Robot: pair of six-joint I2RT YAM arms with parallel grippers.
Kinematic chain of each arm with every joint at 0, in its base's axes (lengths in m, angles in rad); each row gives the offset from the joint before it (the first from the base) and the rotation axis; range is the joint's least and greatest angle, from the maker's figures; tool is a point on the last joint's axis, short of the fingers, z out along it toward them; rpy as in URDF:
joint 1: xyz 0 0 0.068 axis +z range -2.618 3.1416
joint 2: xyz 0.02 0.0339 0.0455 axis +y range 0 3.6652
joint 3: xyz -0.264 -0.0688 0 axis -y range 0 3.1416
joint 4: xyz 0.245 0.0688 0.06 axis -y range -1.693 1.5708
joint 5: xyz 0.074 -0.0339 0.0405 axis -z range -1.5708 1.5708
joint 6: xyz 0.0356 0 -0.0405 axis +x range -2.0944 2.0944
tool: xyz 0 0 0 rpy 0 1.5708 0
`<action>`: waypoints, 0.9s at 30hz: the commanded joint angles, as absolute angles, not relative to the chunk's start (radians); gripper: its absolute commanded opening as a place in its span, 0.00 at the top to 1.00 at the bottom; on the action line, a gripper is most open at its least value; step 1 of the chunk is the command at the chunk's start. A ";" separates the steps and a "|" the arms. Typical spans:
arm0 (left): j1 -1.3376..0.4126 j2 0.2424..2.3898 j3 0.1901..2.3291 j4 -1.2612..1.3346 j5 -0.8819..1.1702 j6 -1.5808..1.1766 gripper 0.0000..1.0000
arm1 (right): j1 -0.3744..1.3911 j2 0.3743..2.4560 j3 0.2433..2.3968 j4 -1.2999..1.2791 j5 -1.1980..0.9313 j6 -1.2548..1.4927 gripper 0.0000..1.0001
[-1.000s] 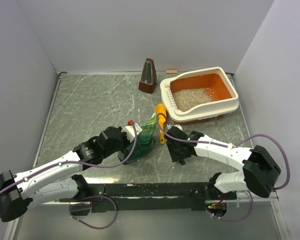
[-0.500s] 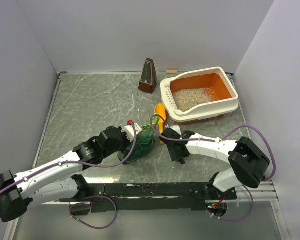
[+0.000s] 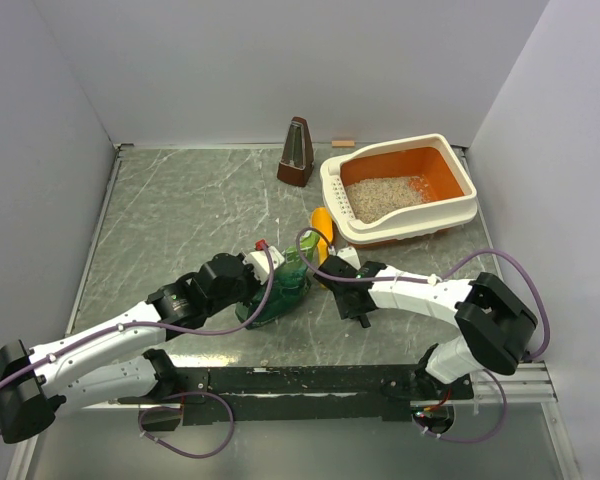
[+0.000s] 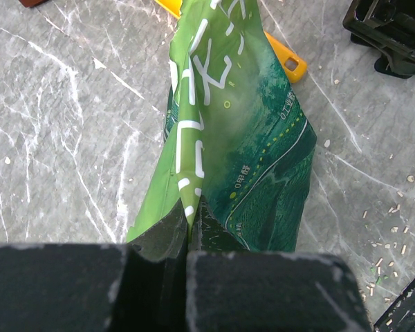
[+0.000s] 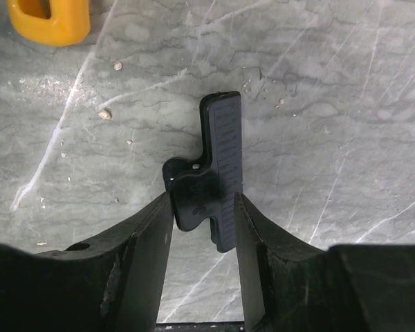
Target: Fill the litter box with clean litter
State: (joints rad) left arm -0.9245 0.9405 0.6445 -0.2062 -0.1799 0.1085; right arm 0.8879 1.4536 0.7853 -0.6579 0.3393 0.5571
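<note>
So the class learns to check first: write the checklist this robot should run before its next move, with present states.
1. Left gripper shut on green bag: ok.
2. Right gripper closing on black clip: ok, a finger on each side.
3. Clip off the bag: ok, lying on the table.
4. Bag clear of orange scoop: not ok, it overlaps the scoop.
5. Bag mouth open: cannot tell.
6. Litter box upright, clean litter inside: ok.

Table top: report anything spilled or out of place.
Loose litter grains lie scattered on the table beside the green bag, outside the litter box. The orange scoop lies flat, partly covered by the bag.
</note>
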 commanded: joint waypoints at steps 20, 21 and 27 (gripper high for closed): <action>-0.931 0.946 0.666 -0.225 -0.190 0.100 0.98 | 0.897 1.338 0.812 -0.706 0.434 0.571 1.00; -0.931 0.942 0.675 -0.235 -0.172 0.106 0.92 | 0.899 1.315 0.813 -0.712 0.433 0.568 1.00; -0.933 0.893 0.751 -0.308 -0.055 0.095 0.44 | 0.897 1.148 0.857 -0.799 0.419 0.525 1.00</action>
